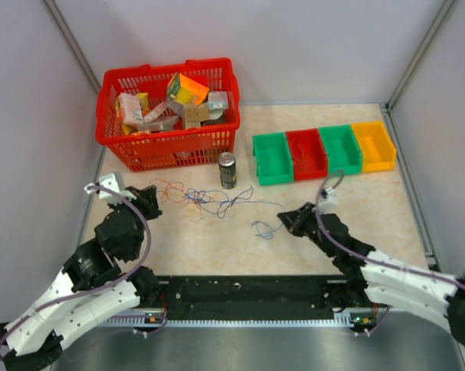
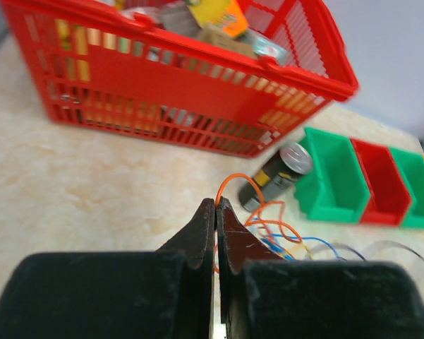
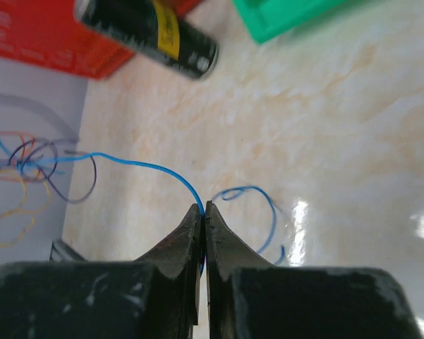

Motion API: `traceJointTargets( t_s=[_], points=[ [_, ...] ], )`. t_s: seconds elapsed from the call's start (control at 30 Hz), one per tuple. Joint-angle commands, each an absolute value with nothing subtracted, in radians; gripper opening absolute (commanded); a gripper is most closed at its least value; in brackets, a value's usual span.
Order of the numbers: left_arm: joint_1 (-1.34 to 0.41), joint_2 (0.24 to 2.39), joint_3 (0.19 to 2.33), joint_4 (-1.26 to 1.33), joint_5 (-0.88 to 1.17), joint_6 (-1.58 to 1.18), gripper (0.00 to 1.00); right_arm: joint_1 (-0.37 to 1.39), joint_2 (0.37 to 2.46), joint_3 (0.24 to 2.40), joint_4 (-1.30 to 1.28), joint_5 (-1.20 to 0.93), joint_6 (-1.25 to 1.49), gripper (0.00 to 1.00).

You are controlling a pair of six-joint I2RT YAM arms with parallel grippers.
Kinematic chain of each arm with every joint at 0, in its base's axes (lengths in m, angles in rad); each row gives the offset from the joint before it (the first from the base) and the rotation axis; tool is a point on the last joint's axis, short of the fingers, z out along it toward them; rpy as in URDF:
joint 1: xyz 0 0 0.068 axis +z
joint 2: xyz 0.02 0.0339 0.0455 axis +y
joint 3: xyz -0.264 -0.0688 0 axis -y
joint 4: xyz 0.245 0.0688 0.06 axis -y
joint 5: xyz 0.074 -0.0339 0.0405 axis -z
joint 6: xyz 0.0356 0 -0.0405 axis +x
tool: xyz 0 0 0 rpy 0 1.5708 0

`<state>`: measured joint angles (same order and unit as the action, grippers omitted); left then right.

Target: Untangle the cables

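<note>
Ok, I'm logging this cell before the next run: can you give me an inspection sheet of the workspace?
Surface: beige marbled tabletop, glossy; no spills seen.
Job's things: thin cables loosely tangled in front of the basket.
Clutter: red basket full of packets; black can upright; four bins.
Grippers: left claw shut on orange wire; right claw shut on blue wire.
Cables: purple-grey hoses along both arms, apart from the tangle.
Surroundings: grey walls on three sides.
</note>
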<state>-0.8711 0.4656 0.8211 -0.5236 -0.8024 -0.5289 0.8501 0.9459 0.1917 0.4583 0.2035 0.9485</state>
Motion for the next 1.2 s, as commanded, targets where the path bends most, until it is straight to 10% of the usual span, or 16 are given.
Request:
traceJointTargets(
  t_s=[0.0, 0.2, 0.67, 1.17],
  points=[
    [-0.871, 0.365, 0.782, -0.554, -1.089, -0.609, 0.0, 0.793, 0.532, 0.222, -0.184, 0.539, 0.983, 0.0],
    [-0.871, 0.27, 0.759, -0.577, -1.18, -0.617, 0.0, 0.759, 0.157, 0.425, -0.561, 0.823, 0.846, 0.0],
    [-0.871, 0.322, 0.733, -0.591, -1.115, -0.65, 0.0, 0.759, 0.213, 0.631, -0.572, 0.891, 0.644, 0.0],
    [-0.871, 0.491, 0.626, -0.428, -0.732, -0.662, 0.0, 0.476, 0.761, 0.914, -0.359, 0.601, 0.465, 0.0]
  ],
)
